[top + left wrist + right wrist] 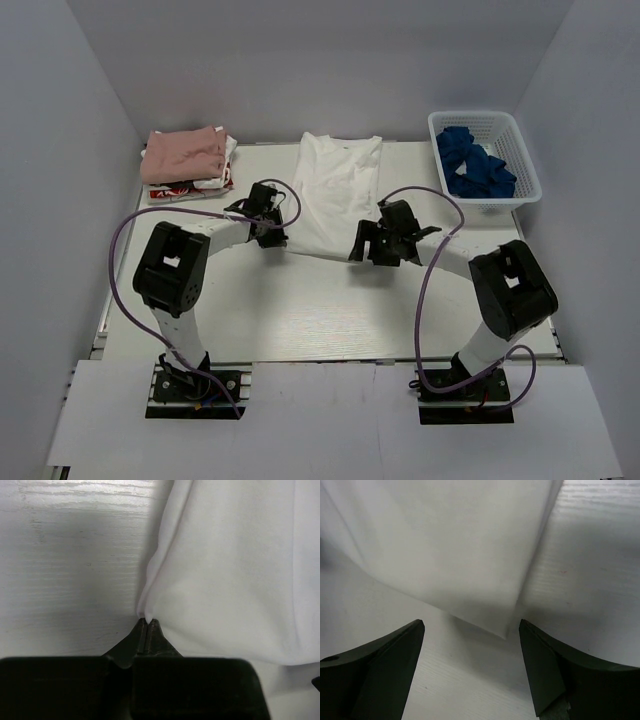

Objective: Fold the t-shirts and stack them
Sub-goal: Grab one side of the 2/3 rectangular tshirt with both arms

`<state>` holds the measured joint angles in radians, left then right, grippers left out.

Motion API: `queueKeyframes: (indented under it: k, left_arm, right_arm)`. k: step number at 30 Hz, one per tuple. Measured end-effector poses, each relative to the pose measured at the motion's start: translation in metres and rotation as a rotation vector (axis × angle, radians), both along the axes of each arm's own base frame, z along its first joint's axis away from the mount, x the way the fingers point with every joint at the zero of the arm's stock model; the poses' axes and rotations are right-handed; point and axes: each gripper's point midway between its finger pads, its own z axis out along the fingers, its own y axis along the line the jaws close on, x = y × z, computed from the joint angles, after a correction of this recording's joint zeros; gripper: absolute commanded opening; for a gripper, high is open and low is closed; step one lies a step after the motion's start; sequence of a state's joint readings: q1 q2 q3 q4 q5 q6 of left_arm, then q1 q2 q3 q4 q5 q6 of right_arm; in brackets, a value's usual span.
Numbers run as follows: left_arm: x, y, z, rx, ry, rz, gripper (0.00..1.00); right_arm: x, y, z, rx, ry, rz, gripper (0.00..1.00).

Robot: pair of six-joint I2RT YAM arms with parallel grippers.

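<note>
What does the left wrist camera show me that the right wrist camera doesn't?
Left wrist only: the left gripper shut, pinching the white t-shirt at its edge. Right wrist only: the right gripper open, a corner of the shirt lying between its fingers, not gripped. Both: the same white cloth lying on the pale table.

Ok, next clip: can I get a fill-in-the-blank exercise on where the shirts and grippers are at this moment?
1. The left gripper is ____ on the near-left corner of the large white cloth t-shirt.
2. The right gripper stands ____ at the shirt's other near corner, holding nothing.
3. The folded dusty-pink t-shirt lies on ____ of the white-and-red printed t-shirt.
4. The cloth in the white plastic mesh basket is ____ in colour.

Missing words: shut; open; top; blue.
</note>
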<state>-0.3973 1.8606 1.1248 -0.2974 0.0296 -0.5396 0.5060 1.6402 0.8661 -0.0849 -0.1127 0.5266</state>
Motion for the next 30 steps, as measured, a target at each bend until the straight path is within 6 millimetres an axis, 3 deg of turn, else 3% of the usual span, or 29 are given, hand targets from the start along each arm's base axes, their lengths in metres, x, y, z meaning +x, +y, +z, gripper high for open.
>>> queueKeyframes:
  k: [2, 3, 5, 6, 8, 13, 18, 22, 26, 30]
  left_arm:
    - [0.000, 0.000, 0.000, -0.010, -0.009, -0.003, 0.00]
    - [-0.001, 0.000, 0.000, -0.014, -0.016, -0.003, 0.00]
    - [-0.001, 0.000, 0.000, -0.020, -0.025, -0.002, 0.00]
    - [-0.001, 0.000, 0.000, -0.022, -0.029, -0.002, 0.00]
    - [-0.002, 0.000, 0.000, -0.024, -0.031, -0.001, 0.00]
    - [-0.018, 0.001, 0.001, -0.017, -0.007, 0.003, 0.00]
    - [-0.083, 0.014, 0.011, -0.004, 0.055, -0.004, 0.00]
    - [-0.117, 0.013, 0.051, -0.089, 0.009, -0.013, 0.00]
    - [-0.122, 0.007, 0.100, -0.189, -0.099, -0.025, 0.00]
    - [-0.118, 0.004, 0.136, -0.214, -0.160, -0.028, 0.00]
  right_arm:
    - [0.006, 0.004, -0.001, 0.008, -0.003, -0.007, 0.73]
    - [0.009, 0.005, -0.003, 0.012, -0.006, -0.011, 0.58]
    - [0.013, 0.007, -0.007, 0.008, 0.000, -0.016, 0.37]
    - [0.015, 0.009, -0.009, 0.012, 0.004, -0.016, 0.17]
    - [0.015, 0.009, -0.012, 0.006, 0.014, -0.020, 0.00]
    - [0.004, 0.003, -0.011, -0.015, 0.032, -0.019, 0.00]
    - [-0.034, -0.004, 0.018, -0.010, 0.039, 0.039, 0.00]
    - [-0.061, -0.008, 0.048, 0.007, 0.022, 0.083, 0.00]
    - [-0.077, -0.014, 0.072, 0.011, 0.010, 0.096, 0.00]
    - [-0.068, -0.011, 0.102, 0.016, -0.036, 0.099, 0.00]
